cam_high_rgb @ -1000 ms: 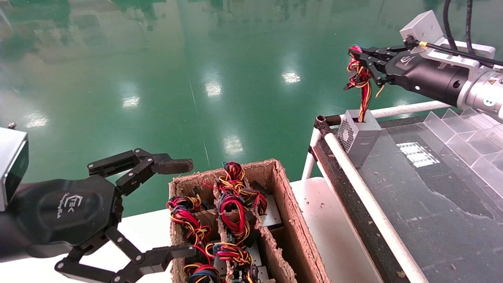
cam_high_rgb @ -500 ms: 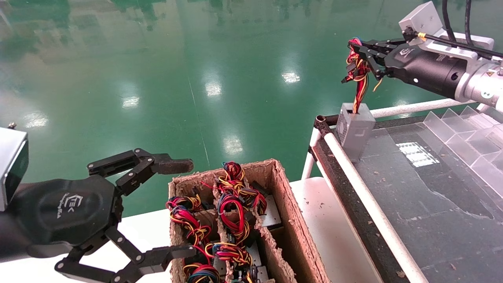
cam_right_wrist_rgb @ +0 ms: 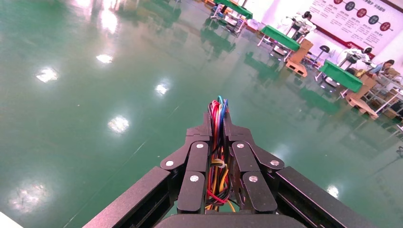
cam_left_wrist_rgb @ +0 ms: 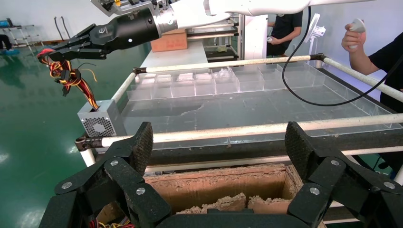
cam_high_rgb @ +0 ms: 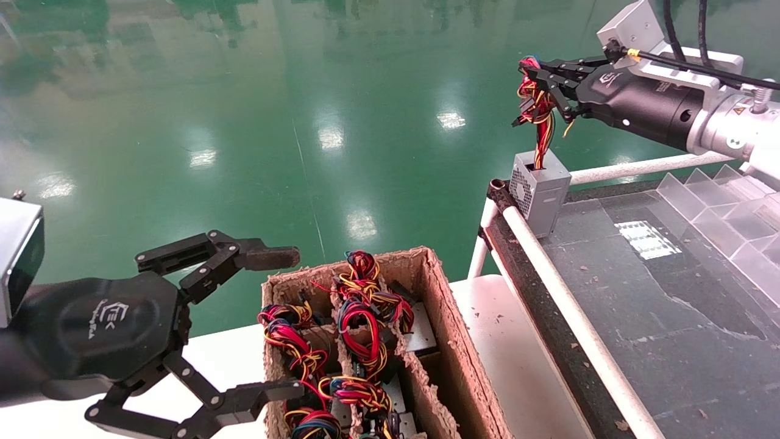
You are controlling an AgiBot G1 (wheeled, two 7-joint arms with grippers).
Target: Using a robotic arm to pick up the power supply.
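Observation:
The power supply (cam_high_rgb: 541, 192), a small grey box with a mesh face, hangs by its red, yellow and black wires (cam_high_rgb: 536, 116) over the far left corner of the belt table. My right gripper (cam_high_rgb: 531, 68) is shut on the top of that wire bundle; in the right wrist view the wires (cam_right_wrist_rgb: 217, 107) stand pinched between its fingers (cam_right_wrist_rgb: 199, 156). The left wrist view shows the box (cam_left_wrist_rgb: 97, 124) below the right gripper (cam_left_wrist_rgb: 52, 51). My left gripper (cam_high_rgb: 286, 323) stays open at the lower left beside the cardboard box, holding nothing.
A brown cardboard box (cam_high_rgb: 451, 341) with dividers holds several other wire-bundled units (cam_high_rgb: 362, 317). To its right runs the dark belt table (cam_high_rgb: 670, 317) with a white rail (cam_high_rgb: 567, 317) and clear plastic dividers (cam_high_rgb: 719, 201). People stand beyond the table (cam_left_wrist_rgb: 375, 57).
My right gripper has moved left and slightly up with the wires in it. The hanging power supply went with it toward the table's corner and turned a little. The left arm is still.

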